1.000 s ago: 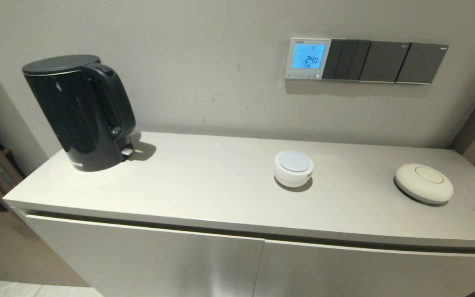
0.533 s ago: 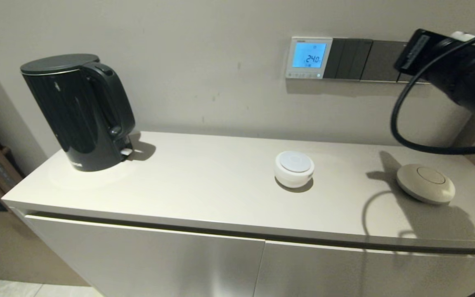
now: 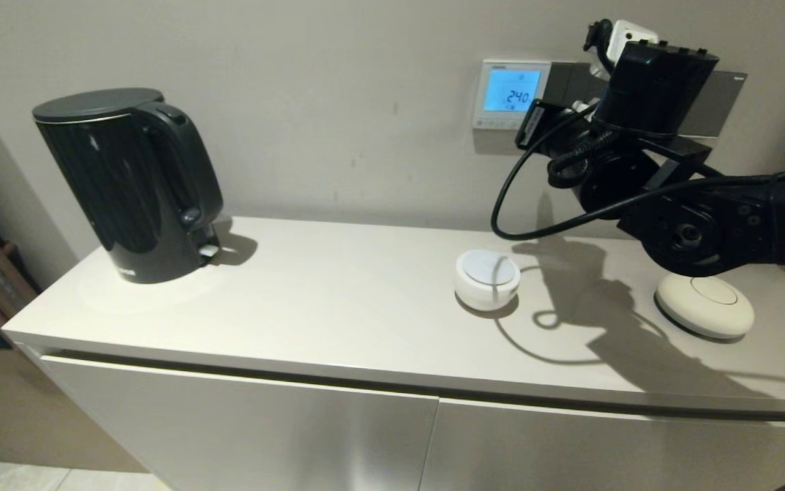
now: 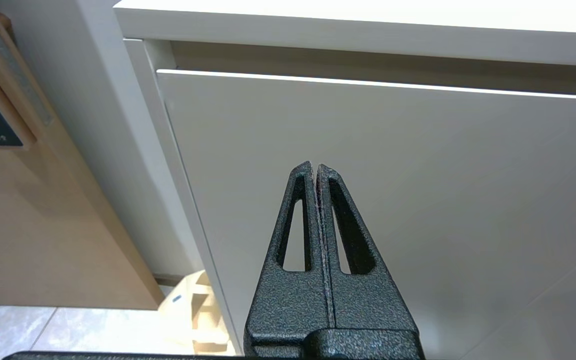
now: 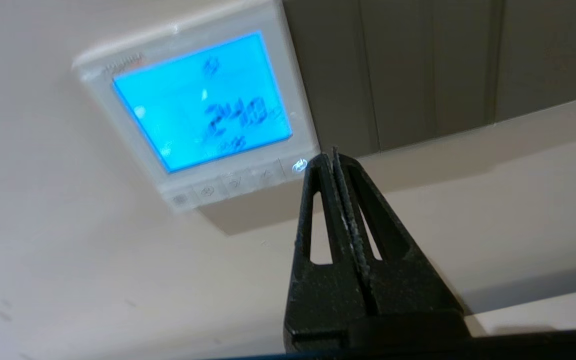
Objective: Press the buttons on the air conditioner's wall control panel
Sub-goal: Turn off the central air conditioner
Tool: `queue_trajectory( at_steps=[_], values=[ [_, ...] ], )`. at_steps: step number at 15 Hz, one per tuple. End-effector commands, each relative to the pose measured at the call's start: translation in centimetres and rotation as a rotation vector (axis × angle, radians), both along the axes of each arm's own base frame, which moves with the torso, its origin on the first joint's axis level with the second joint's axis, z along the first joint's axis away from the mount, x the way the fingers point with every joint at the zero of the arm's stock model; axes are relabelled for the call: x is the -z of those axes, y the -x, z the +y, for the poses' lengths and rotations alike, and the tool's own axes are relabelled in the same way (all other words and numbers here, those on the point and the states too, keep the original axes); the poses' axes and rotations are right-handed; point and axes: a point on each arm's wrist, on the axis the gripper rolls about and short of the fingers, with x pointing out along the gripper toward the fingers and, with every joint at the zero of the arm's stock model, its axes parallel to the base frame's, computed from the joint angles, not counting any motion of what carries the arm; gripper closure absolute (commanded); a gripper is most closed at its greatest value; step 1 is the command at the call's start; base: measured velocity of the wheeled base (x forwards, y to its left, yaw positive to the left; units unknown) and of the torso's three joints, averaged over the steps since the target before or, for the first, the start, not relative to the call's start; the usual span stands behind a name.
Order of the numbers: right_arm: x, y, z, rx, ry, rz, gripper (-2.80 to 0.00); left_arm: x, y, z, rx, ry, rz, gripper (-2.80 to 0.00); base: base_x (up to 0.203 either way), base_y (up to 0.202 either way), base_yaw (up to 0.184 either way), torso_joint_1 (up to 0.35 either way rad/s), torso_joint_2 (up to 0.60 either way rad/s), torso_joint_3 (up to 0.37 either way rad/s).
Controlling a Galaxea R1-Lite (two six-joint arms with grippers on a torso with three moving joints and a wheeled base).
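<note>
The air conditioner's wall control panel (image 3: 509, 94) is a white-framed thermostat on the wall, its screen glowing blue with digits. It also shows in the right wrist view (image 5: 202, 110). The buttons (image 5: 235, 182) form a pale row along its bottom strip (image 3: 499, 125). My right gripper (image 5: 329, 154) is shut and empty, its tips close to the panel's lower right corner beside the lit end button (image 5: 299, 166); contact cannot be told. In the head view the right gripper (image 3: 528, 128) is raised before the wall. My left gripper (image 4: 315, 167) is shut, parked low before the cabinet door.
Dark grey switch plates (image 3: 723, 102) run right of the panel. On the countertop (image 3: 337, 307) stand a black kettle (image 3: 129, 184) at the left, a white round device (image 3: 487, 278) and a cream disc (image 3: 704, 305). A black cable (image 3: 508, 204) hangs from the right arm.
My right arm came in from the right and swung left to the panel's lower right corner. Its shadow now falls on the countertop. The panel still reads the same.
</note>
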Motion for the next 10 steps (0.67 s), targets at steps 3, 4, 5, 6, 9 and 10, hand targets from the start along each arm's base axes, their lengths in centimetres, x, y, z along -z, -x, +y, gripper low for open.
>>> queue_trajectory(
  at_steps=[3, 4, 5, 6, 9, 10],
  values=[
    [1.05, -0.32, 1.45, -0.026, 0.008, 0.020, 0.00, 0.00, 0.00, 0.00, 0.000, -0.001, -0.001, 0.00, 0.000, 0.000, 0.000, 0.000, 0.00, 0.000],
    [1.12, -0.26, 1.55, -0.029, 0.009, 0.021, 0.00, 0.00, -0.01, 0.00, 0.000, -0.001, 0.001, 0.00, 0.000, 0.000, 0.000, 0.000, 0.00, 0.000],
    [1.11, -0.26, 1.55, -0.029, 0.008, 0.021, 0.00, 0.00, 0.00, 0.00, -0.002, -0.001, 0.000, 0.00, 0.000, 0.000, 0.000, 0.000, 0.00, 0.000],
    [1.11, -0.26, 1.55, -0.029, 0.008, 0.021, 0.00, 0.00, 0.00, 0.00, -0.001, -0.001, 0.000, 0.00, 0.000, 0.000, 0.000, 0.000, 0.00, 0.000],
    [1.21, -0.42, 1.63, -0.029, 0.009, 0.022, 0.00, 0.00, 0.00, 0.00, -0.003, -0.001, -0.001, 0.00, 0.000, 0.000, 0.000, 0.000, 0.00, 0.000],
    [1.21, -0.42, 1.64, -0.031, 0.009, 0.022, 0.00, 0.00, 0.00, 0.00, -0.002, -0.001, -0.001, 0.00, 0.000, 0.000, 0.000, 0.000, 0.00, 0.000]
  ],
)
